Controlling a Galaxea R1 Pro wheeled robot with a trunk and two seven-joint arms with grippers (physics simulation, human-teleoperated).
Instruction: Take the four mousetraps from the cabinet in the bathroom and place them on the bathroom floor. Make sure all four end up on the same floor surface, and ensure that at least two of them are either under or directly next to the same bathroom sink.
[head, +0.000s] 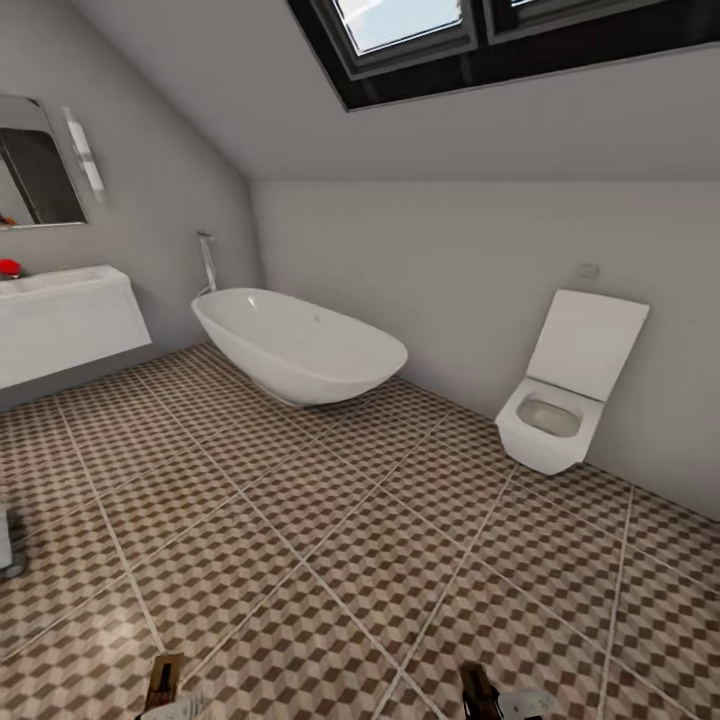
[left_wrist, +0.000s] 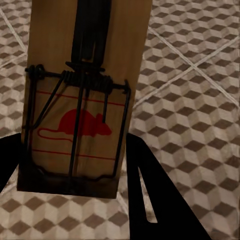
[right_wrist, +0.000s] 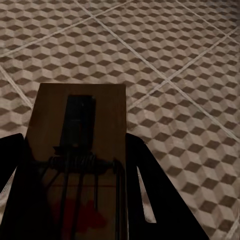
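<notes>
The left tool (left_wrist: 75, 175) is clamped on a mousetrap (left_wrist: 85, 100), its dark fingers (left_wrist: 155, 200) flanking the board's lower end. The right tool (right_wrist: 75, 200) likewise grips a second mousetrap (right_wrist: 80, 150), which sits in shadow between its black fingers (right_wrist: 150, 200). In the head view both tools peek in at six o'clock, the left tool (head: 165, 692) toward seven, the right tool (head: 482, 695) toward five.

No writing can be read. The left trap's pale wooden board bears a red mouse silhouette with thin red lines above and below, under a dark wire spring and bar. The right trap shows a faint red mark beneath its coil.

Both traps hang above the bathroom floor (head: 330, 540), large tiles printed with brown, beige and cream cubes and pale grout. The white box-shaped bathroom sink (head: 65, 320) hangs on the wall at nine o'clock, a mirror (head: 35, 170) above it. An oval white bathtub (head: 300, 345) stands near eleven, a wall-hung toilet (head: 565, 390) at three, a skylight (head: 480, 30) at twelve.
</notes>
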